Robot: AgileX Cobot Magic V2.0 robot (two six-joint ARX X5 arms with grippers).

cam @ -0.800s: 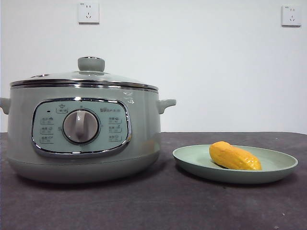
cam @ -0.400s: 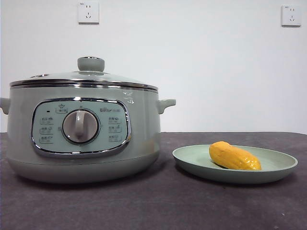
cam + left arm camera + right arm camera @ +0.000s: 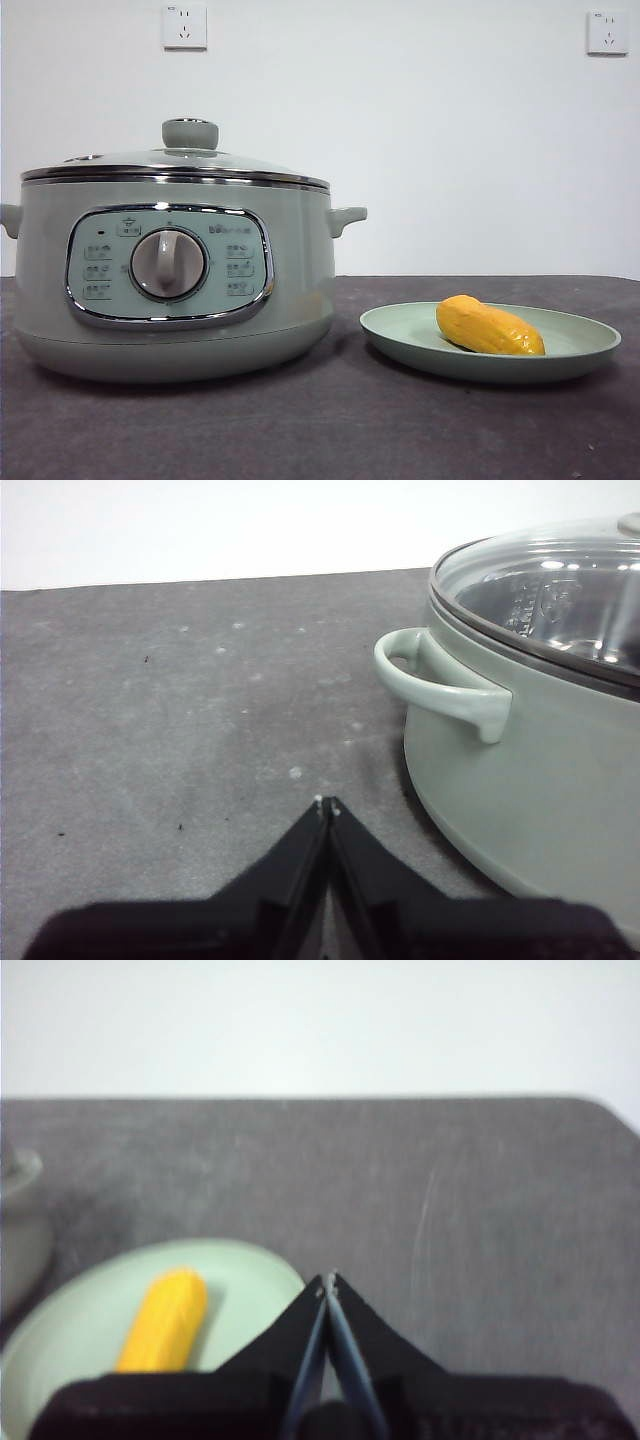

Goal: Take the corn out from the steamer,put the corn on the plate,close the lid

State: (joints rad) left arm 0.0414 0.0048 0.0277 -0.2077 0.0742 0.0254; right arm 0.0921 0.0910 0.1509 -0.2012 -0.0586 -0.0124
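Observation:
The sage-green steamer stands at the left with its glass lid seated flat on the rim. The yellow-orange corn lies on the pale green plate to the steamer's right. No arm shows in the front view. In the left wrist view, my left gripper is shut and empty above bare table, beside the steamer and its lid. In the right wrist view, my right gripper is shut and empty, just beside the plate holding the corn.
The dark grey tabletop runs under everything. Two wall sockets sit high on the white wall behind. A side handle of the steamer juts toward my left gripper.

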